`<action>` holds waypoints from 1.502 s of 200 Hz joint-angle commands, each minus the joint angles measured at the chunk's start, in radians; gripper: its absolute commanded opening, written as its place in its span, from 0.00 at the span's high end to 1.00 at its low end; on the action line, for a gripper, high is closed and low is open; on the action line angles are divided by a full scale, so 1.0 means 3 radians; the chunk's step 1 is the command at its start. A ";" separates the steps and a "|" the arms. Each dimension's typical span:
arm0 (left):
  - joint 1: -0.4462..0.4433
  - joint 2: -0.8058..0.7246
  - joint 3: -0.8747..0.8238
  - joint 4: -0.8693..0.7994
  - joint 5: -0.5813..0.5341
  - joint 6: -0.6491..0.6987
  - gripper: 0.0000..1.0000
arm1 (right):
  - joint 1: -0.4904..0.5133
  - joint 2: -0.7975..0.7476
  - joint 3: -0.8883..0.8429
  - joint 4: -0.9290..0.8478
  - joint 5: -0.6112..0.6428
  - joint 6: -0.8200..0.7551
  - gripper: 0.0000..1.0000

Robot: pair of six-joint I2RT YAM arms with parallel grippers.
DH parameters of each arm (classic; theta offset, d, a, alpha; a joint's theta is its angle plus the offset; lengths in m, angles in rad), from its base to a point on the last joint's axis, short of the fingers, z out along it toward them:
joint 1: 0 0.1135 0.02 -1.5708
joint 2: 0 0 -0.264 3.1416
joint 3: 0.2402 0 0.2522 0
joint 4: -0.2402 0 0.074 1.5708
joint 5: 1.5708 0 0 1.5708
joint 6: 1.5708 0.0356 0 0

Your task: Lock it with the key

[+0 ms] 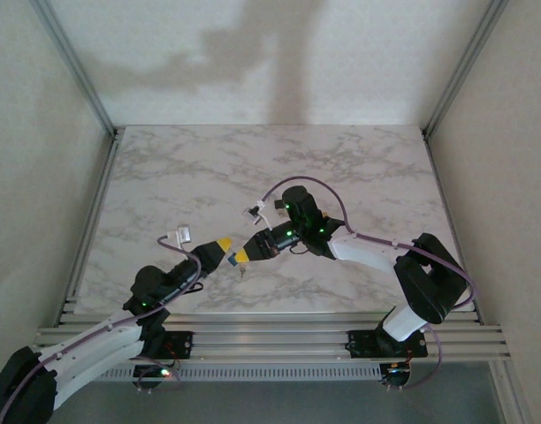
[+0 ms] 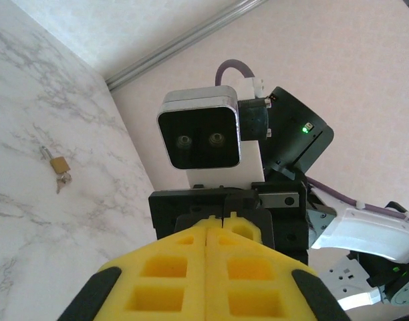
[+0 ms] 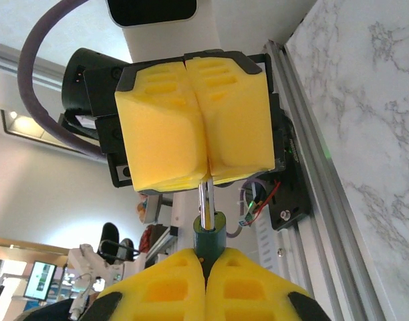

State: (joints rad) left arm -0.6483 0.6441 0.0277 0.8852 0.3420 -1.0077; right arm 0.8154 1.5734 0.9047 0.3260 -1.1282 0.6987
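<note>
We meet the two grippers tip to tip above the near middle of the marble table [image 1: 341, 159], so that one small item can be shared between them. The left gripper [image 1: 219, 251] and the right gripper [image 1: 244, 255] both have their yellow pads pressed together.

In the right wrist view, what we take to be a small padlock bridges the gap. Its dark green body sits in the seam of the right gripper [image 3: 206, 257], and its bare metal shackle runs up into the seam of the left gripper [image 3: 206, 178]. Both appear clamped on it. We judge this is a handover or a regrip, meant to leave the body in one grip and the shackle free and straight.

The brass padlock [image 2: 59, 164] lies flat on the table, apart from both grippers. In the top view the padlock [image 1: 243, 270] is just nearside of where the tips meet. Something small and metallic, perhaps keys [image 2: 63, 179], rests against its body. It is too small for us to tell whether the shackle is open or which way the keyhole faces.

Nothing here serves as a container. The keyhole is the only receptacle that matters, and nothing from either gripper reaches it.
</note>
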 commanded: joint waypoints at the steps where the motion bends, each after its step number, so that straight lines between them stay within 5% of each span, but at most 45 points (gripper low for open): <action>1: -0.0206 0.0017 -0.0075 -0.0101 0.0500 0.0096 1.00 | -0.0096 -0.0096 0.0149 0.0063 0.0599 -0.0160 1.00; 103: -0.0364 0.0026 -0.0102 -0.0140 0.0376 0.0200 1.00 | -0.0164 0.0057 -0.0004 0.1129 0.0177 0.0612 1.00; 300: -0.0622 0.0054 -0.0138 -0.0002 0.0295 0.0273 1.00 | -0.0181 0.0152 0.0205 0.0606 0.0667 0.0332 1.00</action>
State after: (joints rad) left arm -0.7578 0.6502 0.0219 0.9009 0.1951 -0.9432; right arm 0.7986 1.5982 0.8864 0.4446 -1.1732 0.8101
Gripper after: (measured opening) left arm 0.048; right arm 0.052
